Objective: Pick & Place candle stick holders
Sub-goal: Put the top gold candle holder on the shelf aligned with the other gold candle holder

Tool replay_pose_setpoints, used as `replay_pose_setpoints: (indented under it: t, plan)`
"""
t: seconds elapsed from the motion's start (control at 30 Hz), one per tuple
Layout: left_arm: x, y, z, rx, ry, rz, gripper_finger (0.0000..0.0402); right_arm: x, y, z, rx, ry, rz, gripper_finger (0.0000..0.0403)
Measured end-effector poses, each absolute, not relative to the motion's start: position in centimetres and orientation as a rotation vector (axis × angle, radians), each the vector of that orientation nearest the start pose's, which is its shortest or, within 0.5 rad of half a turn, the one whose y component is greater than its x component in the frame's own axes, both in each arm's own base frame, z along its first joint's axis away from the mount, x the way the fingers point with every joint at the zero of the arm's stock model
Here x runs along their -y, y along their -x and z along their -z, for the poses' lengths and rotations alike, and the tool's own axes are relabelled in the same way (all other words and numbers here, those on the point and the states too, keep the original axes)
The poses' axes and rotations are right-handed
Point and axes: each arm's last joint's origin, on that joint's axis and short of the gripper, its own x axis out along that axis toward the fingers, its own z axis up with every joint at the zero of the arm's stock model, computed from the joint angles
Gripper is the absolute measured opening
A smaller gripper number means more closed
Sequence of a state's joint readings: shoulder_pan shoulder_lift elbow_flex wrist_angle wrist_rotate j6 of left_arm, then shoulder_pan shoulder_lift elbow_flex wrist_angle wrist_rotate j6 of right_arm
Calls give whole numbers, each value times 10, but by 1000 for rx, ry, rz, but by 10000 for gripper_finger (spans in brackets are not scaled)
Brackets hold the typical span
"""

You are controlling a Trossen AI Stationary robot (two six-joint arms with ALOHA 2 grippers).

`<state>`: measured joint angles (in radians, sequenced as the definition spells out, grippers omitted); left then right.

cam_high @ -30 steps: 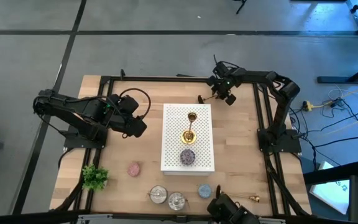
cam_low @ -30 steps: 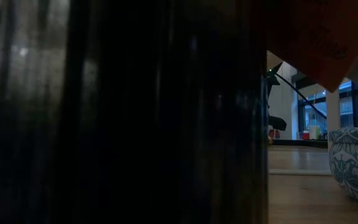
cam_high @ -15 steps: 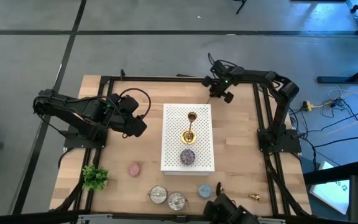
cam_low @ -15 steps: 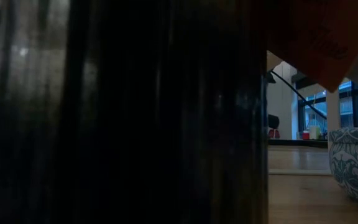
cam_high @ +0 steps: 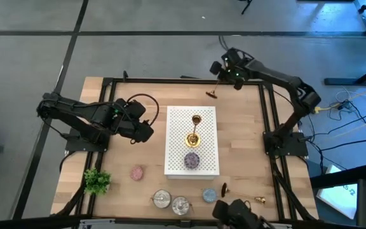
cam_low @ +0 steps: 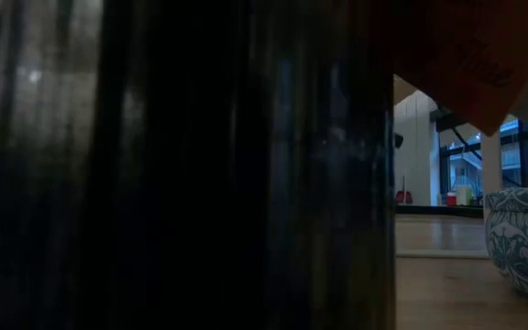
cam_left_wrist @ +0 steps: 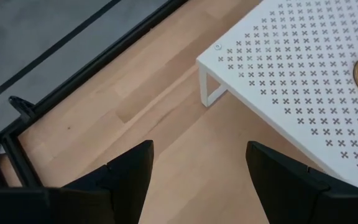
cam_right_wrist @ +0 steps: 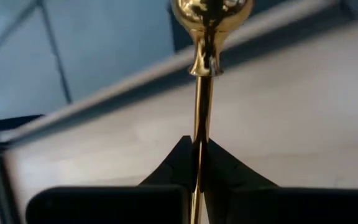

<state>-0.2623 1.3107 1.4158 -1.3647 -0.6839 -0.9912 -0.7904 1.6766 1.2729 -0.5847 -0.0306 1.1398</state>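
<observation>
A gold candle stick holder (cam_high: 213,91) hangs over the table's far edge, below my right gripper (cam_high: 229,73), which is shut on it. A second holder (cam_high: 194,130) stands on the white perforated stand (cam_high: 205,121) in the middle of the table. One more gold holder lies by the near edge. My left gripper (cam_high: 146,132) hovers open over bare wood, left of the stand's corner (cam_left_wrist: 211,59), with nothing between its fingers (cam_left_wrist: 129,165). My right gripper pinches the holder's thin stem (cam_right_wrist: 201,134) between its two fingers (cam_right_wrist: 225,168). The stem runs along the fingers and sticks out past their tips, ending in a rounded gold bulb (cam_right_wrist: 211,12). The fingers slant down from the far right. The holder is lifted clear of the table.
A purple disc (cam_high: 191,159) lies on the stand's near end. A pink disc (cam_high: 136,172), a blue disc (cam_high: 209,194), two glass pots (cam_high: 162,200) (cam_high: 181,205) and a small green plant (cam_high: 96,181) sit along the near edge. A dark shape blocks most of the low view.
My right gripper has risen and gone toward the table's far edge, turning as it went. The candle stick holder, which lay on the wood by the far edge, has come up with it and now hangs clear of the table.
</observation>
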Motion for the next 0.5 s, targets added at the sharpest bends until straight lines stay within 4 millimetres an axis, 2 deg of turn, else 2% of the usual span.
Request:
replay_pose_setpoints:
  t: [0.3, 0.5]
  plan:
    - [33, -207, -365, -757, 297, -870, 253, 238, -230, -320, -190, -1170, 1034, 15]
    - [13, -191, -391, -627, 383, -774, 253, 220, -227, -367, -56, -997, 757, 15]
